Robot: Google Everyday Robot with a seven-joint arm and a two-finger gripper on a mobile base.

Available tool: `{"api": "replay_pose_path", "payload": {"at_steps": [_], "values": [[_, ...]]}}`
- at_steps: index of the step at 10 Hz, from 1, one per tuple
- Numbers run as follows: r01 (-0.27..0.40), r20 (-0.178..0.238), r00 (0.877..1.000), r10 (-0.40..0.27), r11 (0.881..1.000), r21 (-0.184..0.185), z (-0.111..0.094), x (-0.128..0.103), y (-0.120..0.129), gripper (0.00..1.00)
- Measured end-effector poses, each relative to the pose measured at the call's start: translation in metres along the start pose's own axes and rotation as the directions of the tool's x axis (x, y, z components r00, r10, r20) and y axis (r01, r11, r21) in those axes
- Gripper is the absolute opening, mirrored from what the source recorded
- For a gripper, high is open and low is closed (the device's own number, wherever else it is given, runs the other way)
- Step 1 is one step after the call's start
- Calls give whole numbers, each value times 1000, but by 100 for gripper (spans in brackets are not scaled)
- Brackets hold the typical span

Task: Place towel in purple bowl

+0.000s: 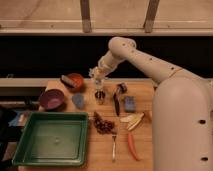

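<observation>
Just claw (98,76) above the small cup (100,96)

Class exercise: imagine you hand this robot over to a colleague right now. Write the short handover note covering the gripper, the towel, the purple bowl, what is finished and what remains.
Gripper: above the table's back middle, over a small metal cup, holding nothing visible.
Towel: small blue-grey cloth lying on the table, just right of the purple bowl.
Purple bowl: at the table's left edge, nothing in it.
Done: nothing yet.
Left: reach left to the towel, grasp it, drop it into the bowl.
</observation>
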Motion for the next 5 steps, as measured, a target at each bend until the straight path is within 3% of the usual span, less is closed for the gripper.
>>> {"api": "replay_pose_path", "payload": {"at_steps": [3, 5], "values": [[146, -26, 989, -148, 987, -65, 17, 10, 73, 0], [258, -43, 963, -266, 957, -129, 27, 20, 127, 0]]}}
